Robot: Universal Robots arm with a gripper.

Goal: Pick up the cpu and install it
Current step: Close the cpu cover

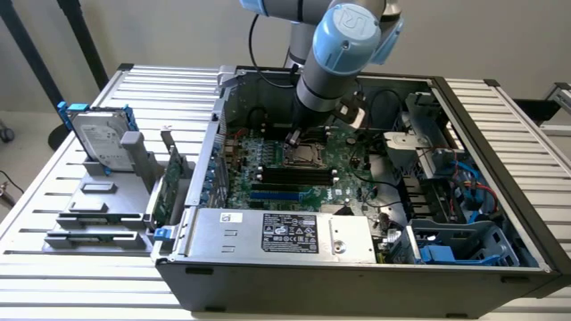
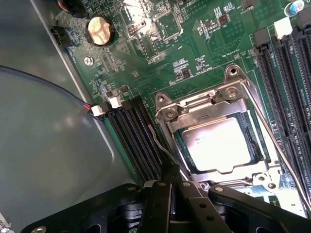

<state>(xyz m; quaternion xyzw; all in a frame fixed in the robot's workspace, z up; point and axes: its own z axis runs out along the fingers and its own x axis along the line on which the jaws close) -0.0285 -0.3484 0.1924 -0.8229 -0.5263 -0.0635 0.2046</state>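
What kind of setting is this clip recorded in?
Probably a lab bench set up for PC assembly: an open computer case lies on a slatted metal table, a grey fixture beside it holds a hard drive, and plain walls stand behind.

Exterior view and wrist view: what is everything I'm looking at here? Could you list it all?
Open black computer case: one, lying on the slatted table, filling the middle.
Green motherboard: one, inside the case.
Shiny silver-grey square cpu: one, seated in the metal-framed socket on the motherboard.
Round silver coin battery: one, on the motherboard.
Silver power supply box with black label: one, along the case's near edge.
Silver hard drive with blue side rails: one, standing in the grey holder at the exterior view's left.
Long green circuit card: one, upright beside the case.
Slatted white metal table: one, under everything.
Robot arm, grey and light blue: one, reaching down into the case.
Black gripper: one, shut, tip beside the socket.
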